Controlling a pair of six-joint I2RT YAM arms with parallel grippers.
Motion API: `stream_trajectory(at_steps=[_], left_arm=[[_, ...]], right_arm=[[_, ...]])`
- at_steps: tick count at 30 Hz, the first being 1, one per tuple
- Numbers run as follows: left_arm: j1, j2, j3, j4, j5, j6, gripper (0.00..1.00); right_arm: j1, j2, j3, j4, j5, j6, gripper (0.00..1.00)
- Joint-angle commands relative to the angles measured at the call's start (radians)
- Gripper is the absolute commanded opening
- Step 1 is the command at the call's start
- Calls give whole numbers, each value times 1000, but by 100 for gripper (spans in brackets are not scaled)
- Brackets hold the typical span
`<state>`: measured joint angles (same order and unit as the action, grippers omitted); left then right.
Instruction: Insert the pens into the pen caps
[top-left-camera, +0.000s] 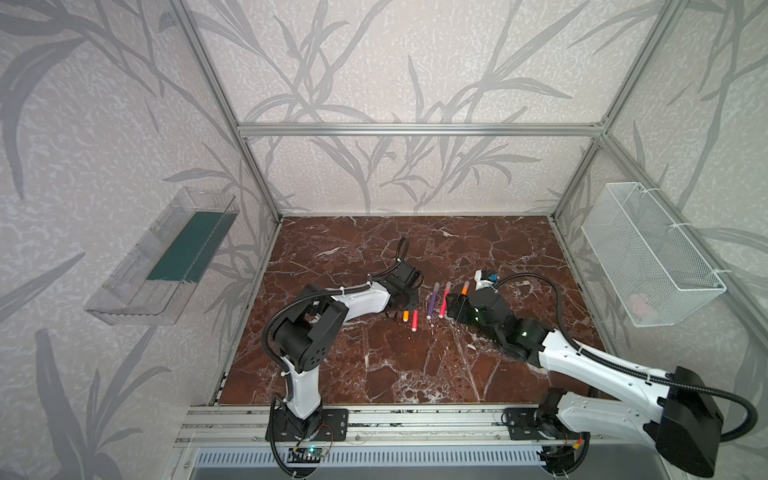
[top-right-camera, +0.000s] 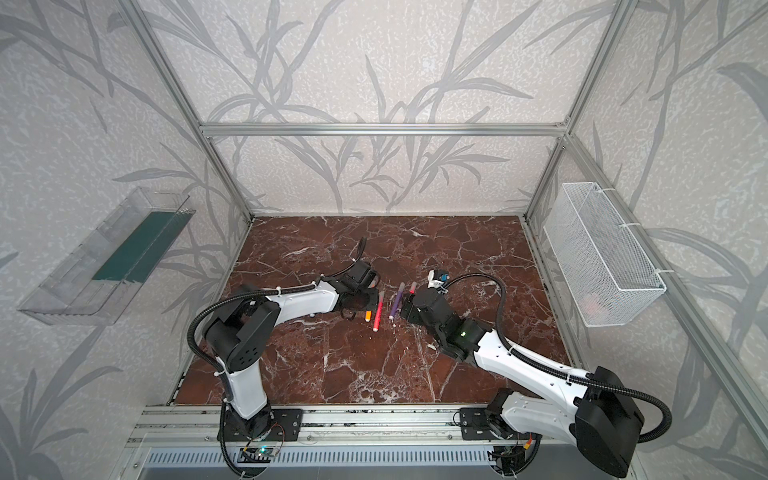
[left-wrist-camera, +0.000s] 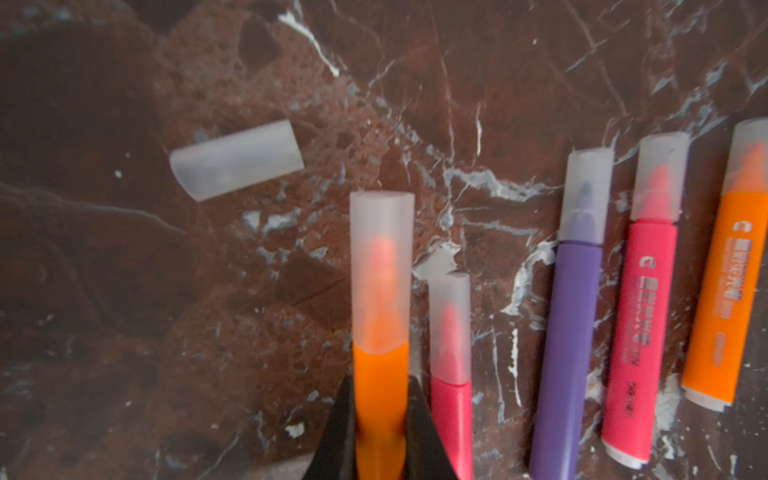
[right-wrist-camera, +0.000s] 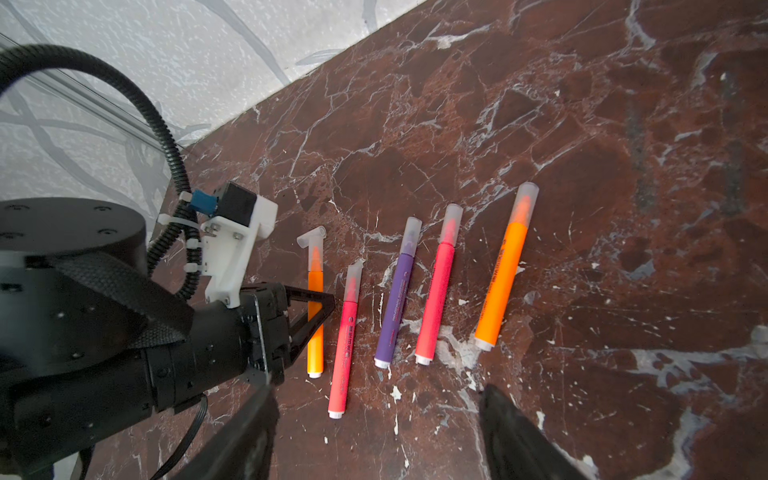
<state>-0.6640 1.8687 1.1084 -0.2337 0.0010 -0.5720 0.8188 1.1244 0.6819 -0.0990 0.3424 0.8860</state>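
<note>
Firmly, left claw (left-wrist-camera: 380, 419) grips capped orange pen (left-wrist-camera: 379, 378), cap (left-wrist-camera: 381, 266) pointing forward; right claw (right-wrist-camera: 378, 401) gapes wide.

The pens (right-wrist-camera: 395, 299) are orange, pink-red and purple, the caps (left-wrist-camera: 237, 160) frosted greyish-white, the tabletop (right-wrist-camera: 582, 124) red-brown marble veined white.

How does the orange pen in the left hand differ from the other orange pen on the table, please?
The held orange pen is clamped in the left hand; the free orange pen lies untouched on the marble. The held one sits at one end of the row, the free one at the opposite end. A loose cap lies near the held pen only. Both wear translucent caps.
</note>
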Motion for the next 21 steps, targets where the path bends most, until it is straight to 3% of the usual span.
stream_trajectory(at_steps=[1,5,13,16,21], left_arm=[[-6,-2,31,-51,2,-17,7],[-6,16,55,-72,52,-7,18],[-3,-100,45,-126,-13,34,64],[12,-187,44,-184,-74,42,70],[59,-401,-39,-259,-325,34,71]], right_arm=[[-6,-3,-7,5,-2,-9,75],[-10,1,-4,12,-9,-10,75],[-39,38,24,24,-32,-48,75],[-47,49,49,11,-24,-64,75],[-47,132,120,39,-64,-87,72]])
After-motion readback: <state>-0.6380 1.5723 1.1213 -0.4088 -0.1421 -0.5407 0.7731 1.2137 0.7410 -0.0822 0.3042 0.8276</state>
